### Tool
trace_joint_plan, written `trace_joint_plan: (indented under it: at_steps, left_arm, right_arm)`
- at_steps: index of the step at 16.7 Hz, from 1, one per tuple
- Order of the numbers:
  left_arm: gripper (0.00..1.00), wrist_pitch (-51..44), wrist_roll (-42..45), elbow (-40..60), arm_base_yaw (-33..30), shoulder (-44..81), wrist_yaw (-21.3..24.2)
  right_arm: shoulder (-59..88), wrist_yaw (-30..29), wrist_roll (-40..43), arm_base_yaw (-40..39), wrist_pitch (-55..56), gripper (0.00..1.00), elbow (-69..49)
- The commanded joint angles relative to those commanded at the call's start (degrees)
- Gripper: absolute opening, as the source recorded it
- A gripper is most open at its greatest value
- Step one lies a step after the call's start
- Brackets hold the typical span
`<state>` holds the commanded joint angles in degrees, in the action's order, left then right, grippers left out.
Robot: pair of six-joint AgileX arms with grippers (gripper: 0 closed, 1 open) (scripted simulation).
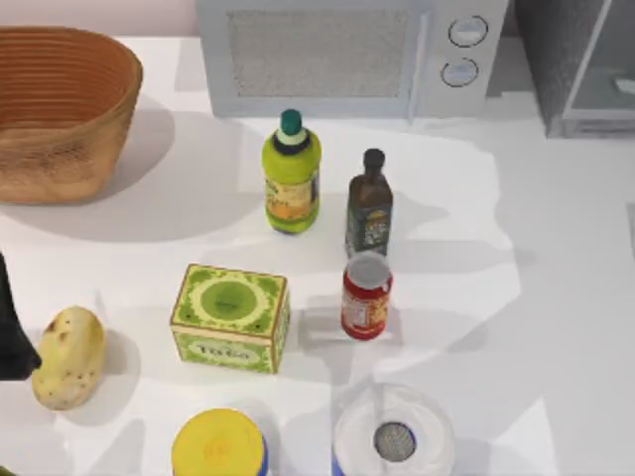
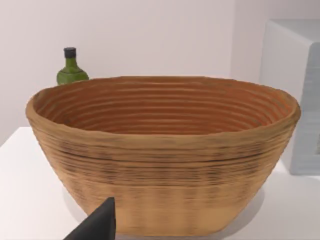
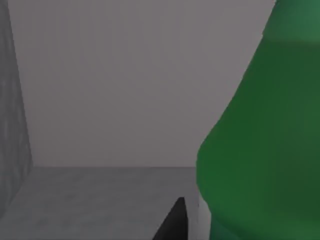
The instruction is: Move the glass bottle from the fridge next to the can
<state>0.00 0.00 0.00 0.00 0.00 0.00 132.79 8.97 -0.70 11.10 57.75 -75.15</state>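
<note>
the right claw (image 3: 172, 222) is inside the fridge (image 1: 575, 69), and just one dark fingertip shows, right beside the glass bottle (image 3: 260, 150). i cannot tell if this claw is wide, narrow, or holding the bottle. the bottle stands on the grey fridge floor, big and green, very close to the wrist camera.

the fridge sits at about 1 o'clock on the tabletop (image 1: 556, 297), in the top view. the can (image 1: 366, 297) stands near the middle, with a dark brown bottle (image 1: 369, 204) just beside it at 12 o'clock and a green box (image 1: 230, 317) at its 9 o'clock. a white tub (image 1: 394, 436) is near it at 6 o'clock.

the left claw (image 2: 97, 225) waits at 9 o'clock, near a potato (image 1: 67, 357), facing a basket (image 2: 160, 160). i cannot tell its state either.

what could go wrong: if the grip is weak or off to one side, the smooth bottle may slip or tip. it may bump the fridge wall coming out. near the can it is crowded, so the bottle may knock something over.
</note>
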Motion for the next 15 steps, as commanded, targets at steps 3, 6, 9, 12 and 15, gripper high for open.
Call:
trace_joint_plan:
  at_steps: [3, 6, 9, 12, 15]
  left_arm:
    - [1.00, 0.0, 0.0, 0.0, 0.0, 0.0, 0.0]
    - [1.00, 0.0, 0.0, 0.0, 0.0, 0.0, 0.0]
    - [1.00, 0.0, 0.0, 0.0, 0.0, 0.0, 0.0]
    - [1.00, 0.0, 0.0, 0.0, 0.0, 0.0, 0.0]
    - [1.00, 0.0, 0.0, 0.0, 0.0, 0.0, 0.0]
  right_arm:
    - [0.0, 0.0, 0.0, 0.0, 0.0, 0.17, 0.0]
    - [0.0, 0.0, 0.0, 0.0, 0.0, 0.00, 0.0]
    - [0.0, 0.0, 0.0, 0.0, 0.0, 0.00, 0.0]
    - [0.0, 0.0, 0.0, 0.0, 0.0, 0.00, 0.0]
    - [-0.2, 0.0, -0.1, 0.2, -0.2, 0.00, 0.0]
